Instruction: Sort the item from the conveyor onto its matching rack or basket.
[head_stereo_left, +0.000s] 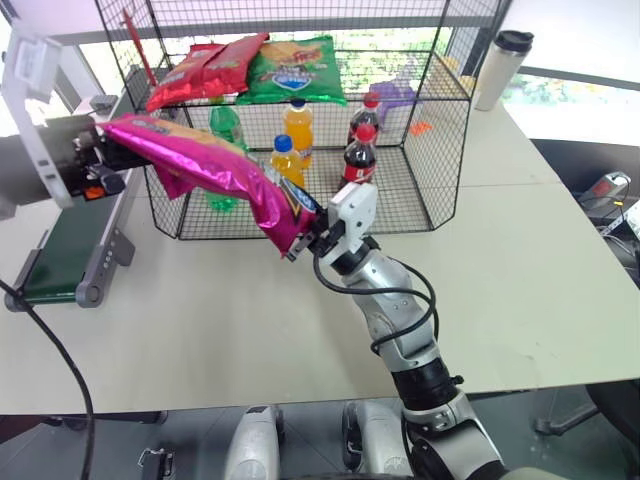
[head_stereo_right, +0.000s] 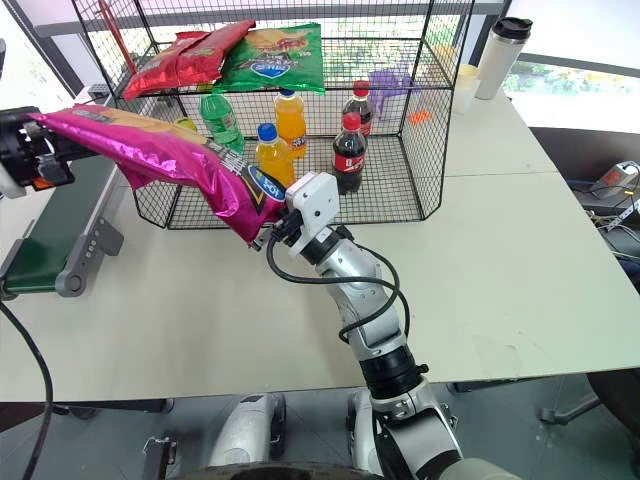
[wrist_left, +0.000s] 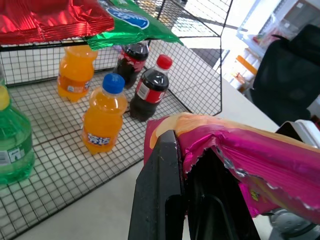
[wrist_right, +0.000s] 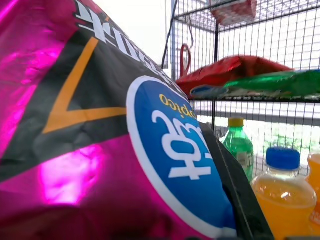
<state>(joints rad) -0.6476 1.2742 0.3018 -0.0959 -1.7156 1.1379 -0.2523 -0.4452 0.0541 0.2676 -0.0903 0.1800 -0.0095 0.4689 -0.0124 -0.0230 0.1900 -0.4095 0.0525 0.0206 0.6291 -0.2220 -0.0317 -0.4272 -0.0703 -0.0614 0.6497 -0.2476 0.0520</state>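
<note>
1. Pink chip bag (head_stereo_left: 205, 165) slung in the air between both claws, above the near-left corner of the wire cage (head_stereo_left: 440, 150) and clear of the worktop (head_stereo_left: 520, 270).
2. Left claw (head_stereo_left: 108, 150) clamped shut on the bag's far-left end, over the green conveyor (head_stereo_left: 65, 255); right claw (head_stereo_left: 300, 238) shut on the lower, near-right end.
3. Long axis sloping from high at the left down to the right, roughly along the cage's front face.
4. Matching place judged to be the cage's top shelf, beyond and above the bag, beside the red bags (head_stereo_left: 205, 68) and the green bag (head_stereo_left: 295, 70) already lying there. Coming move likely to call for lifting up and away over the front edge; left claw the nearer to the shelf.
5. Head views alone giving the whole span of the bag and both grips at once.
6. Left wrist view adding the crumpled bag edge pinched between black fingers (wrist_left: 157, 195), with soda bottles (wrist_left: 102, 120) on the cage floor behind.
7. Right wrist view adding the blue oval logo (wrist_right: 182, 155) up close.
</note>
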